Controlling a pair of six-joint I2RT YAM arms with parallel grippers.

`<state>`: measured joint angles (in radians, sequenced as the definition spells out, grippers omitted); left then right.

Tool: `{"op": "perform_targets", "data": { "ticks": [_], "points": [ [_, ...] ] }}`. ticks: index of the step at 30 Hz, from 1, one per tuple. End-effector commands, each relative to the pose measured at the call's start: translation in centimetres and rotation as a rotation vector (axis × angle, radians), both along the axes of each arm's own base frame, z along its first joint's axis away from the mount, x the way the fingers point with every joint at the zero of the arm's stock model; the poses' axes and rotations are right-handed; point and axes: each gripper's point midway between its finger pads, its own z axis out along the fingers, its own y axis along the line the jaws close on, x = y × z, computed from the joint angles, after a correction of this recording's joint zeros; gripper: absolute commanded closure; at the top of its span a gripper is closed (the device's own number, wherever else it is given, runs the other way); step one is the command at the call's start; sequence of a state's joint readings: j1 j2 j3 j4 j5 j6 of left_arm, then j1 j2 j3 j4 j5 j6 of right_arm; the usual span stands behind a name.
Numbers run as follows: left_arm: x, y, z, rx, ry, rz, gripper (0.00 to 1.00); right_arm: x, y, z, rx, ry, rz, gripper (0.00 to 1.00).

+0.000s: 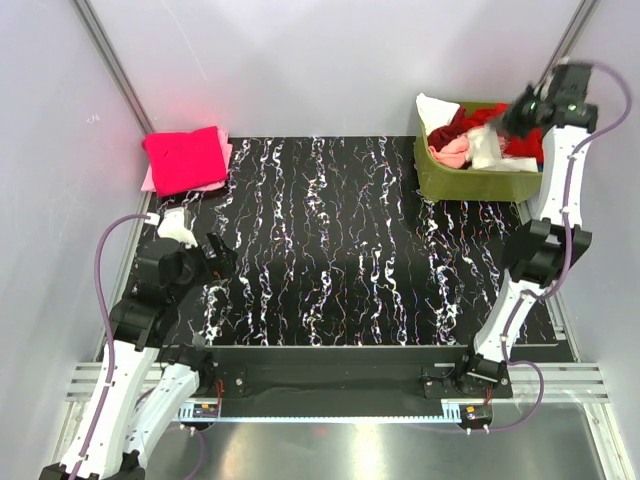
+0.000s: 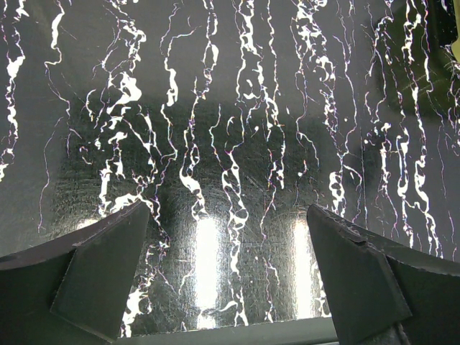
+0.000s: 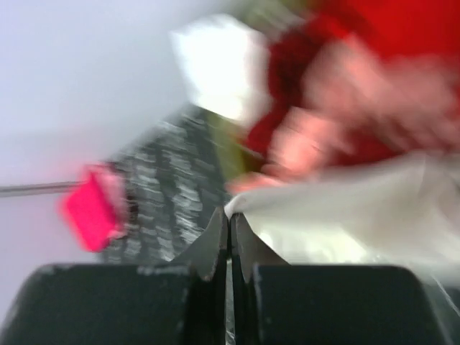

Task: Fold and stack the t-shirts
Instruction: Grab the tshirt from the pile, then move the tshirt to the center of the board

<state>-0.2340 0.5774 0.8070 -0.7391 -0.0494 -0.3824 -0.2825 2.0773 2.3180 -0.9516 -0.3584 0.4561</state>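
At the upper right of the top view the right gripper [image 1: 520, 115] hangs over the olive-green bin [image 1: 470, 185], where the unfolded laundry is heaped: a red t-shirt [image 1: 480, 120], a pink tee [image 1: 455, 150] and a cream-white t-shirt [image 1: 490, 150]. Its wrist view is motion-blurred, but the 2 jaws are pressed flat together with no gap. Their tips meet right at the edge of the cream-white cloth [image 3: 345, 215]. I cannot tell if a fold of that cloth is actually pinched. The position suggests a pinch at the top garment, to lift it out onto the black patterned mat [image 1: 340, 250]. At the lower left of the top view the left gripper [image 1: 215, 255] waits high over the mat. In its own camera the jaws are spread as wide as they go, with only bare mat between them. That looks like a parked, ready pose for catching a corner once a shirt is laid out. In the upper left corner 1 magenta-red t-shirt [image 1: 183, 160] lies folded on top of a pale pink t-shirt [image 1: 149, 181]. That starts the stack well away from the bin, so the middle of the mat is left for folding.
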Motion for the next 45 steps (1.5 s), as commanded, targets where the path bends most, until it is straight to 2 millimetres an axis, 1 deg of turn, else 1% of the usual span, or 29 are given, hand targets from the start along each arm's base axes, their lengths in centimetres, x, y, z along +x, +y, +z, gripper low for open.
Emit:
{"op": "perform_targets", "data": {
  "ticks": [1, 3, 4, 6, 7, 10, 11, 13, 15, 19, 22, 24, 27, 28, 30, 31, 33, 34, 35, 36, 37, 38, 39, 40, 41, 42, 43, 44, 45],
  "points": [
    [0.6, 0.1, 1.4, -0.002, -0.064, 0.006, 0.01, -4.9, 8.2, 23.7, 0.068, -0.625, 0.323, 1.0],
    [0.7, 0.0, 1.4, -0.003, -0.064, 0.005, 0.01, -8.8, 11.1, 29.7, 0.179, -0.77, 0.448, 1.0],
    [0.7, 0.0, 1.3, -0.001, -0.062, 0.004, 0.01, -12.2, 12.5, 34.9, 0.126, -0.976, 0.538, 1.0],
    [0.7, 0.0, 1.3, -0.002, -0.059, 0.003, 0.01, -16.5, 14.1, 38.9, 0.174, -1.101, 0.598, 1.0],
    [0.7, 0.0, 1.3, -0.002, -0.059, 0.005, 0.01, -20.0, 14.9, 41.5, 0.116, -1.222, 0.626, 1.0],
    [0.7, 0.1, 1.3, -0.001, -0.061, 0.006, 0.01, -25.0, 16.4, 44.6, 0.105, -1.35, 0.681, 1.0],
    [0.7, 0.1, 1.3, -0.002, -0.061, 0.008, 0.01, -27.6, 17.2, 46.0, 0.143, -1.418, 0.734, 1.0],
    [0.7, 0.1, 1.3, -0.001, -0.061, 0.011, 0.01, -31.4, 18.1, 47.9, 0.157, -1.537, 0.795, 1.0],
    [0.7, 0.2, 1.2, 0.002, -0.057, 0.012, 0.01, -33.3, 18.2, 49.2, 0.245, -1.572, 0.798, 1.0],
    [0.6, 0.3, 1.4, 0.001, -0.066, 0.02, 0.01, -38.9, 18.6, 51.0, 0.345, -1.726, 0.854, 1.0],
    [0.6, 0.3, 1.4, 0.003, -0.065, 0.019, 0.01, -40.8, 18.8, 51.5, 0.356, -1.751, 0.837, 1.0],
    [0.7, 0.3, 1.3, 0.002, -0.06, 0.02, 0.01, -40.0, 19.0, 50.8, 0.303, -1.714, 0.823, 1.0],
    [0.7, 0.3, 1.2, 0.004, -0.054, 0.02, 0.01, -34.3, 18.3, 47.6, 0.28, -1.514, 0.741, 1.0],
    [0.8, 0.3, 1.1, 0.004, -0.053, 0.02, 0.01, -30.2, 17.3, 44.4, 0.337, -1.335, 0.647, 1.0],
    [0.7, 0.3, 1.2, 0.003, -0.054, 0.021, 0.01, -25.6, 15.4, 39.8, 0.228, -1.234, 0.495, 1.0],
    [0.7, 0.3, 1.1, 0.002, -0.053, 0.021, 0.01, -21.6, 12.9, 34.2, 0.186, -1.067, 0.314, 1.0],
    [0.8, 0.2, 1.0, -0.001, -0.047, 0.018, 0.01, -19.1, 10.0, 28.6, 0.102, -0.911, 0.135, 1.0],
    [0.8, 0.0, 0.8, -0.001, -0.041, 0.007, 0.01, -18.4, 8.3, 23.0, 0.087, -0.716, 0.016, 1.0],
    [0.8, -0.5, 0.7, -0.014, -0.036, -0.015, 0.01, -17.8, 4.6, 20.2, -0.015, -0.635, -0.175, 1.0],
    [0.8, -0.9, 0.6, -0.021, -0.03, -0.033, 0.02, -18.3, 2.7, 17.7, -0.046, -0.542, -0.285, 1.0],
    [0.8, -1.9, 0.2, -0.037, -0.01, -0.082, 0.03, -19.5, 1.4, 13.5, -0.067, -0.402, -0.373, 1.0],
    [0.8, -2.3, 0.1, -0.044, -0.003, -0.101, 0.04, -20.4, -0.6, 11.7, -0.112, -0.35, -0.483, 1.0],
    [0.7, -3.0, 0.0, -0.047, 0.007, -0.129, 0.04, -21.1, -0.9, 10.2, -0.116, -0.315, -0.512, 1.0],
    [0.7, -3.6, -0.3, -0.048, 0.027, -0.146, 0.05, -21.6, -0.8, 7.9, -0.115, -0.286, -0.514, 0.97],
    [0.6, -4.0, -0.4, -0.05, 0.038, -0.158, 0.05, -21.4, 0.9, 7.1, -0.082, -0.29, -0.421, 0.95],
    [0.4, -4.6, -0.3, -0.048, 0.04, -0.187, 0.05, -21.2, 2.1, 6.5, -0.053, -0.298, -0.354, 1.0],
    [0.5, -4.6, -0.5, -0.036, 0.046, -0.182, 0.05, -20.9, 3.0, 4.6, -0.017, -0.266, -0.312, 1.0],
    [0.4, -4.6, -0.6, -0.03, 0.049, -0.184, 0.05, -20.7, 5.2, 4.0, 0.081, -0.255, -0.225, 1.0],
    [0.3, -4.7, -0.8, -0.027, 0.051, -0.191, 0.05, -20.5, 6.6, 2.5, 0.137, -0.23, -0.165, 1.0]
  ]
}}
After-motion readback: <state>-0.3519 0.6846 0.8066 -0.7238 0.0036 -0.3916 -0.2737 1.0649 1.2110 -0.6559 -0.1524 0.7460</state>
